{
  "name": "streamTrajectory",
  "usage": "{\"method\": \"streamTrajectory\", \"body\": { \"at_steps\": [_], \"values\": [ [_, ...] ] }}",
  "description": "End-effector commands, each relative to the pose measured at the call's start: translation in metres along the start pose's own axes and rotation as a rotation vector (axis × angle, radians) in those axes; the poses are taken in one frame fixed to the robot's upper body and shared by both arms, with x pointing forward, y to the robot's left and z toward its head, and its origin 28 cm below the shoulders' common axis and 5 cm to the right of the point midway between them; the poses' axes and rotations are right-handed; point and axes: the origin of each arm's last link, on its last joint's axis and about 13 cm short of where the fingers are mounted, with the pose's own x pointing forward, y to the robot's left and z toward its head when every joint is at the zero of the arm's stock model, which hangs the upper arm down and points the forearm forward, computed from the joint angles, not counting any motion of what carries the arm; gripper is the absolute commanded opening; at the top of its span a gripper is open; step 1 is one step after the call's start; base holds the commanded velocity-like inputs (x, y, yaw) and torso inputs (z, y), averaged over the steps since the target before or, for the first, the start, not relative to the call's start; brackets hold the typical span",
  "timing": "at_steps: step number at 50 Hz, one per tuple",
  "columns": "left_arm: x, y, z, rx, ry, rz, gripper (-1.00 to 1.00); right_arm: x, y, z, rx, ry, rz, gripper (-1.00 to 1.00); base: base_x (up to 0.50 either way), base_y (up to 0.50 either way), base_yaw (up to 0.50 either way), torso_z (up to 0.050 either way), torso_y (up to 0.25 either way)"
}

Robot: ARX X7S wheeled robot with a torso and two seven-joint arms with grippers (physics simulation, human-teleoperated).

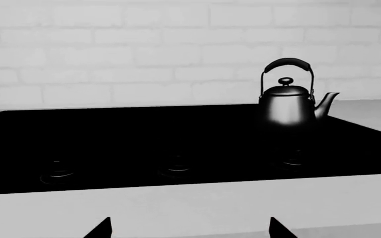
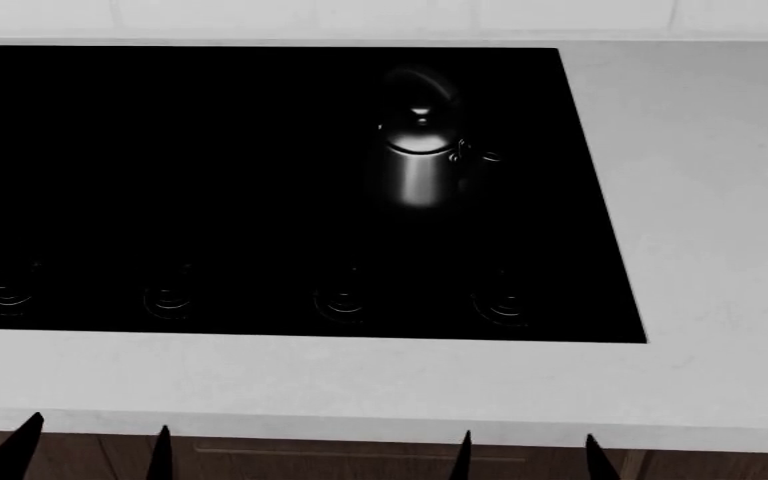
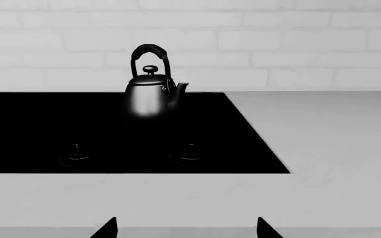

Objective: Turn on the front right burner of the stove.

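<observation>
The stove (image 2: 197,150) is a flat glossy black cooktop set in a pale counter. It also shows in the left wrist view (image 1: 144,139) and the right wrist view (image 3: 58,124). A row of four small dark knobs runs along its front edge; the rightmost knob (image 2: 504,305) shows in the right wrist view (image 3: 188,154) too. My left gripper (image 2: 91,450) and right gripper (image 2: 528,455) are both open and empty, in front of the counter edge, apart from the knobs. Only their dark fingertips (image 1: 101,229) (image 3: 107,229) show.
A shiny dark metal kettle (image 2: 420,160) stands on the stove's back right part, behind the knobs; it shows in both wrist views (image 1: 287,99) (image 3: 149,91). Pale counter (image 2: 704,200) stretches right of the stove. A white brick wall (image 1: 144,49) rises behind. Wooden cabinet fronts (image 2: 304,462) lie below the counter.
</observation>
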Motion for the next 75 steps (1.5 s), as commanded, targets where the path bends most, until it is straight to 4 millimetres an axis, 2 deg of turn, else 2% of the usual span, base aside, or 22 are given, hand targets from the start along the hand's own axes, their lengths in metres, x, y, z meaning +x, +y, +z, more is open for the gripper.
{"method": "streamTrajectory", "body": {
  "at_steps": [1, 8, 14, 29, 33, 38, 40, 46, 47, 52, 59, 70, 75],
  "values": [
    [0.005, 0.003, 0.031, 0.02, -0.069, 0.017, 1.0, -0.005, -0.002, 0.029, -0.009, -0.042, 0.012, 1.0, 0.0, 0.0, 0.0, 0.0, 0.0],
    [0.013, 0.006, 0.057, 0.004, -0.12, 0.027, 1.0, -0.003, -0.002, 0.05, -0.03, -0.083, 0.031, 1.0, 0.0, 0.0, 0.0, 0.0, 0.0],
    [0.022, 0.009, 0.072, 0.003, -0.152, 0.04, 1.0, 0.0, -0.004, 0.059, -0.04, -0.095, 0.028, 1.0, 0.0, 0.0, 0.0, 0.0, 0.0],
    [0.031, 0.012, 0.094, 0.002, -0.194, 0.047, 1.0, 0.008, -0.009, 0.083, -0.049, -0.121, -0.009, 1.0, 0.0, 0.0, 0.0, 0.0, 0.0],
    [0.032, 0.01, 0.098, 0.01, -0.208, 0.038, 1.0, 0.016, -0.009, 0.092, -0.103, -0.097, -0.008, 1.0, 0.0, 0.0, 0.0, 0.0, 0.0],
    [0.038, 0.009, 0.104, 0.018, -0.215, 0.032, 1.0, 0.03, -0.008, 0.101, -0.073, -0.066, -0.004, 1.0, 0.0, 0.0, 0.0, 0.0, 0.0],
    [0.044, 0.01, 0.104, 0.013, -0.212, 0.038, 1.0, 0.038, -0.008, 0.106, -0.087, -0.044, -0.018, 1.0, 0.0, 0.0, 0.0, 0.0, 0.0],
    [0.044, 0.009, 0.105, 0.01, -0.212, 0.041, 1.0, 0.061, -0.007, 0.124, -0.073, 0.0, -0.03, 1.0, 0.0, 0.0, 0.0, 0.0, 0.0],
    [0.044, 0.009, 0.106, 0.011, -0.214, 0.039, 1.0, 0.066, -0.007, 0.123, -0.112, 0.046, -0.052, 1.0, 0.0, 0.0, 0.0, 0.0, 0.0],
    [0.044, 0.009, 0.108, 0.01, -0.213, 0.043, 1.0, 0.079, -0.005, 0.129, -0.053, 0.102, -0.032, 1.0, 0.0, 0.0, 0.0, 0.0, 0.0],
    [0.043, 0.011, 0.113, 0.011, -0.244, 0.072, 1.0, 0.095, -0.007, 0.12, -0.079, 0.176, -0.028, 1.0, 0.0, 0.0, 0.0, 0.0, 0.0],
    [0.04, 0.01, 0.117, -0.019, -0.263, 0.056, 1.0, 0.11, -0.006, 0.119, -0.062, 0.286, -0.05, 1.0, 0.0, 0.0, 0.0, 0.0, 0.0],
    [0.039, 0.01, 0.113, 0.025, -0.268, 0.065, 1.0, 0.114, -0.008, 0.118, -0.015, 0.326, -0.066, 1.0, 0.0, 0.0, 0.0, 0.0, 0.0]
  ]
}}
